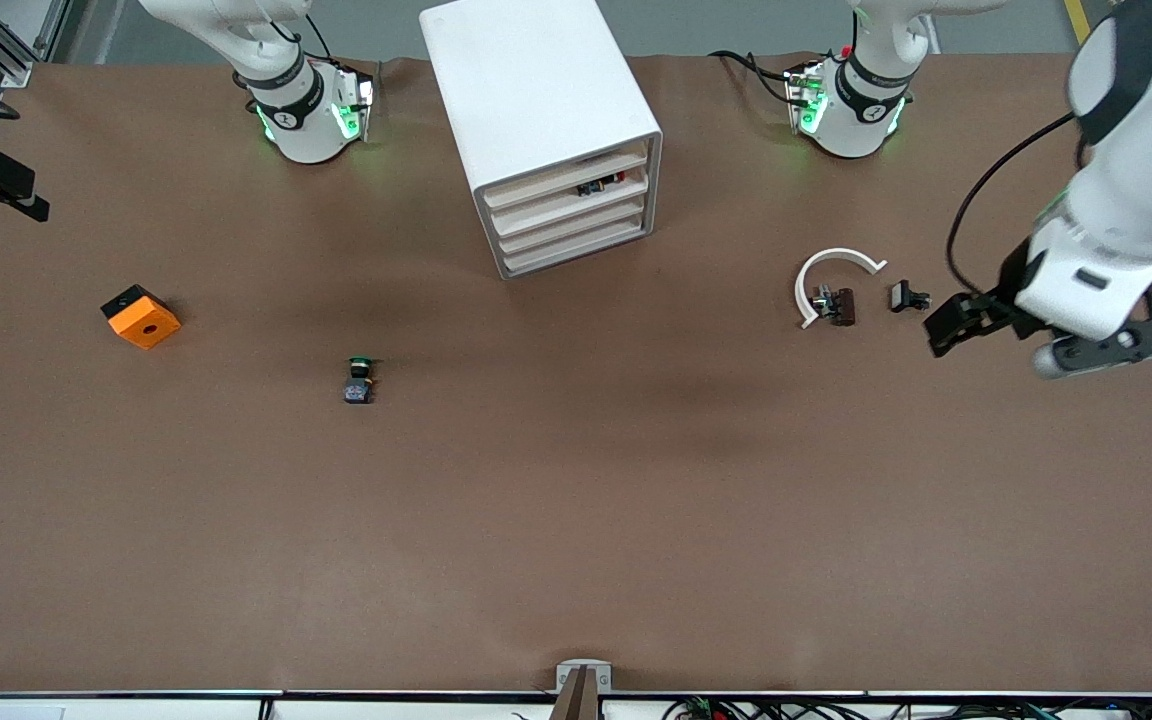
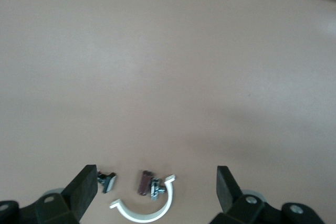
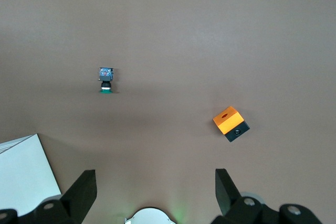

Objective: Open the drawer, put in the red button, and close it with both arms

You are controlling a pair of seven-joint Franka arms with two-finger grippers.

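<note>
**Button in the drawer, both grippers off the cabinet**

The red button (image 1: pixel 598 185) is being carried in the second drawer (image 1: pixel 564 207) from the top of the cabinet (image 1: pixel 526 90), and it shows in the gap above that drawer's front. The left gripper (image 1: pixel 946 330) is being held over the worktop (image 1: pixel 576 520) well apart from the cabinet, toward the left arm's end, jaws wide. The right gripper (image 3: pixel 152 182) is being kept high, well away from the cabinet, jaws wide. The drawer front is probably within closer reach of the left gripper.
</note>
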